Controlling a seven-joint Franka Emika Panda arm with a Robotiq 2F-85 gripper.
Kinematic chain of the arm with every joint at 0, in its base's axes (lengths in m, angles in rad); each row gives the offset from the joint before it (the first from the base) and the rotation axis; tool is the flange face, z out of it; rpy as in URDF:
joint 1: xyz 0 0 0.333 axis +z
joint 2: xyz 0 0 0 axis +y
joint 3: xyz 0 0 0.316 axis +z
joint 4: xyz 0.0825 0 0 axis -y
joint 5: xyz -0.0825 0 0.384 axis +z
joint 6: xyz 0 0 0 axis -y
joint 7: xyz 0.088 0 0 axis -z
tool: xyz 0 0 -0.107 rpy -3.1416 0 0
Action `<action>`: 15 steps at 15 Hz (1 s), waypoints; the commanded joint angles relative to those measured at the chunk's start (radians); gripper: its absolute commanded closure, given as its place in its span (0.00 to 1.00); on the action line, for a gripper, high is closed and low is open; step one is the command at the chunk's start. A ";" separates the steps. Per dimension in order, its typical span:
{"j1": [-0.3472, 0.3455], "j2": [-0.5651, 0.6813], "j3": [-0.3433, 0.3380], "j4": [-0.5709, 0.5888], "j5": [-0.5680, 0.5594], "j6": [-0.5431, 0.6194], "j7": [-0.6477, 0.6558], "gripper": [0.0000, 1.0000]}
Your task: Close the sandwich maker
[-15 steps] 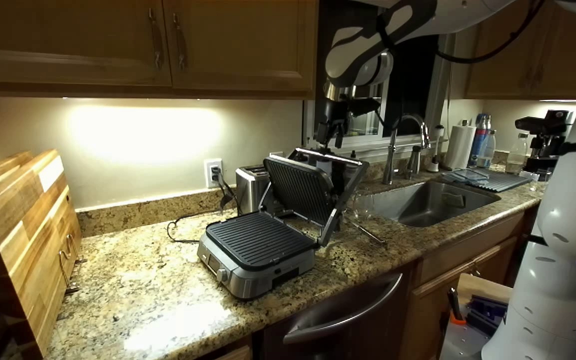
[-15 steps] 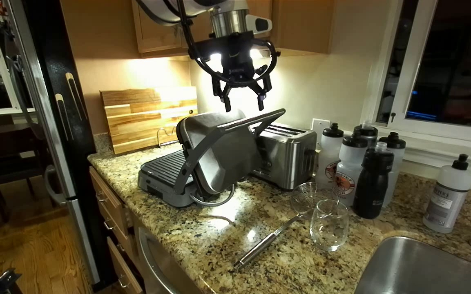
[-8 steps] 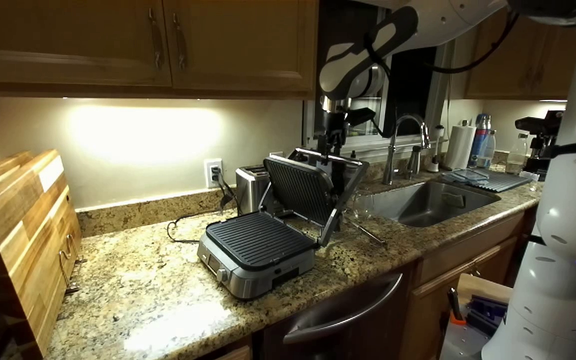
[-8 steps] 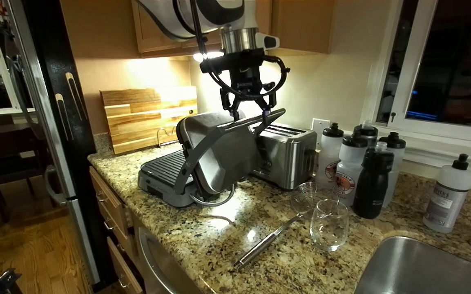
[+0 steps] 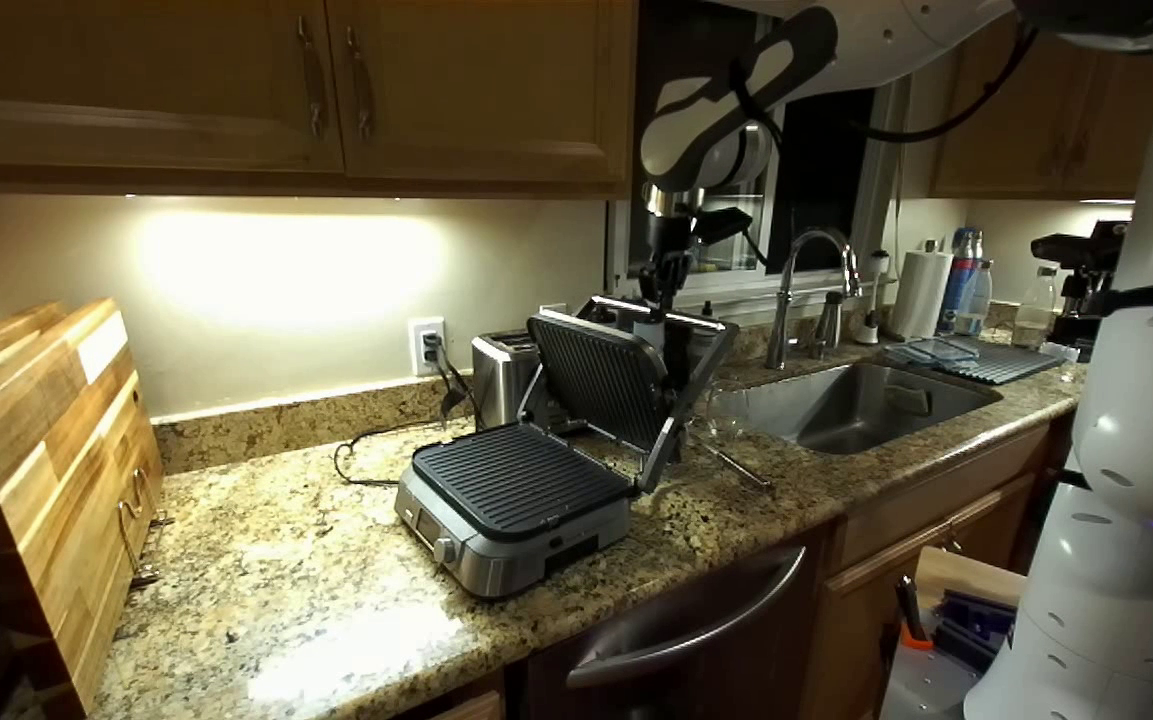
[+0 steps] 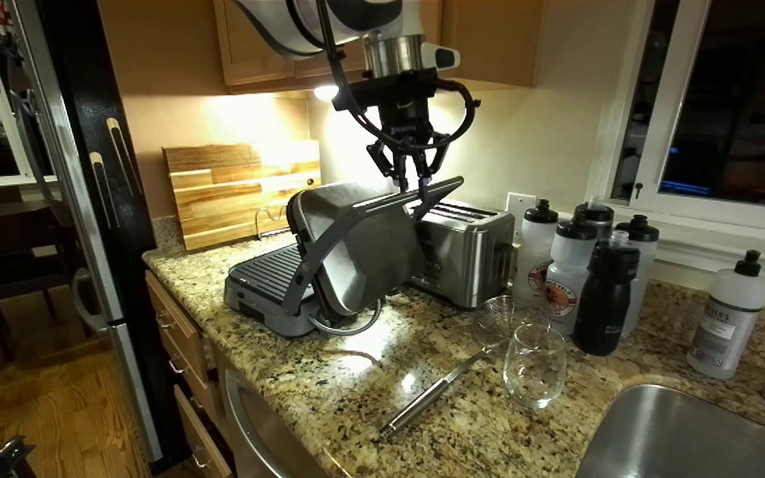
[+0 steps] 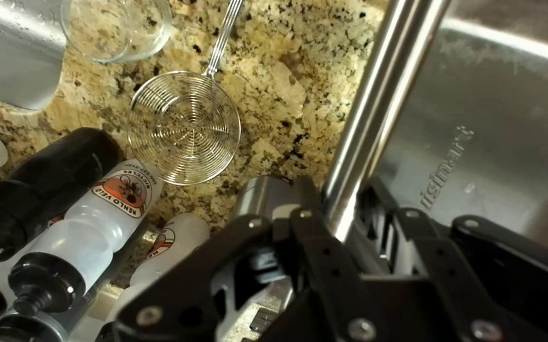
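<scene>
The silver-grey sandwich maker [image 5: 516,570] stands on the counter in both exterior views, its lid [image 6: 372,255] raised and leaning back so the dark ridged lower plate [image 5: 521,478] shows. A metal handle bar [image 7: 373,118] crosses the top of the lid. My gripper [image 6: 414,187] points straight down over that bar, with one finger on each side of it. In the wrist view the gripper [image 7: 341,187] is still closing around the bar, not yet shut on it. The tips of the fingers below the bar are partly hidden.
A toaster [image 6: 472,259] stands close behind the lid. Several bottles [image 6: 574,239], a wire skimmer [image 7: 186,128] and a clear glass [image 6: 535,365] occupy the counter near the sink [image 5: 856,400]. Wooden boards [image 5: 66,430] lean at the far end of the counter.
The gripper has come down from above the handle bar, and its spread fingers have drawn together around it. The sandwich maker's lid has kept its position.
</scene>
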 commanded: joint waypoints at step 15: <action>0.039 -0.121 0.073 -0.028 0.171 -0.041 -0.090 0.88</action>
